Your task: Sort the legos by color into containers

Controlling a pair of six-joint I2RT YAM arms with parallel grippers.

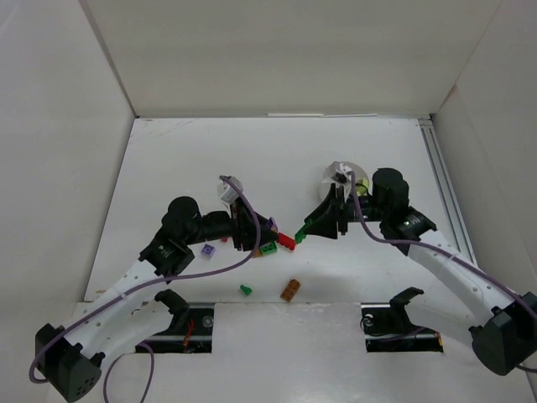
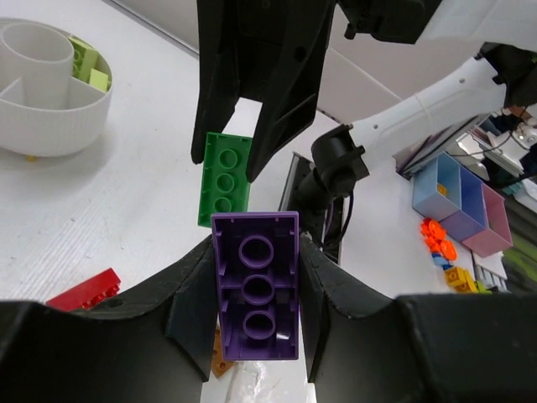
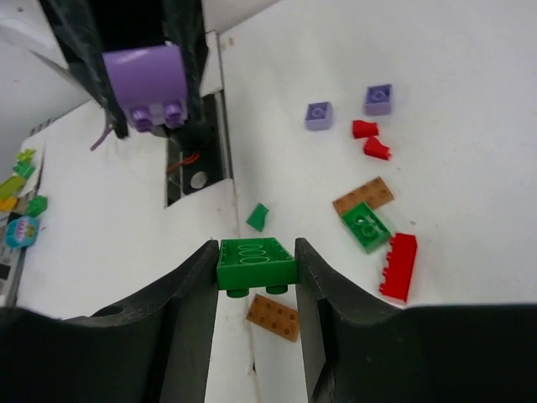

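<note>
Purple brick (image 2: 256, 290) sits clamped in your left gripper (image 2: 256, 252), green brick (image 3: 256, 262) in your right gripper (image 3: 256, 273), both raised and nearly nose to nose. Swing either toward the dish (image 2: 50, 126) carelessly and they may clash, knocking a brick loose.

TOP: fixed, high behind the arm bases, looking down, far, whole table (image 1: 252, 151) in frame | LEFT WRIST: close, sighting forward through left gripper (image 2: 256, 248), past purple brick (image 2: 256, 290) | RIGHT WRIST: close, sighting forward through right gripper (image 3: 256, 248), past green brick (image 3: 256, 262) | SHARED: wrist views face each other; each shows both bricks.
</note>
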